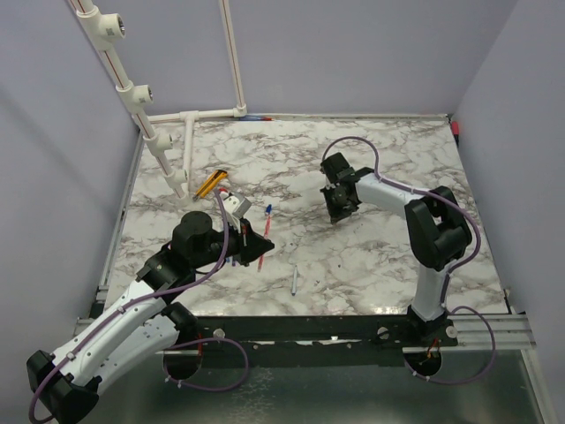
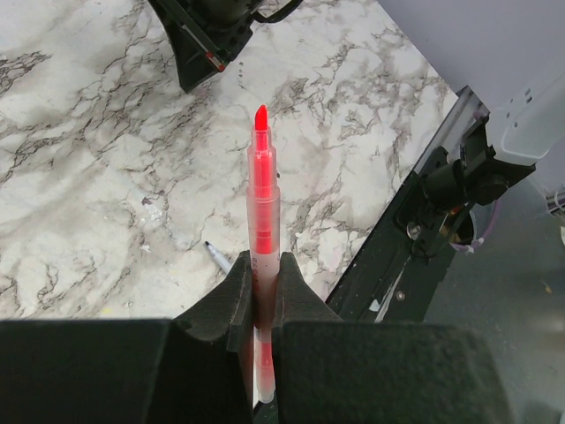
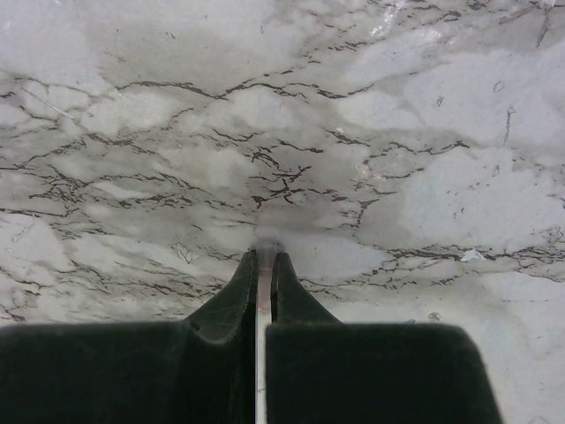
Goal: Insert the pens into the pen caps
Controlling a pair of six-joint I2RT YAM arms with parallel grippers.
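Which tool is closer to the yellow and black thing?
Left. The left tool, gripping a red pen, sits near the yellow and black thing; the right tool is farther across the table.

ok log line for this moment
left jaws: shut on red pen, tip out | right jaws: shut on pale sliver | loose: two pens on table

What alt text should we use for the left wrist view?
The left gripper is shut on a red pen that points straight away from the camera, its red tip uncapped, above the marble table. The end of a second pen shows on the table just left of the gripper.
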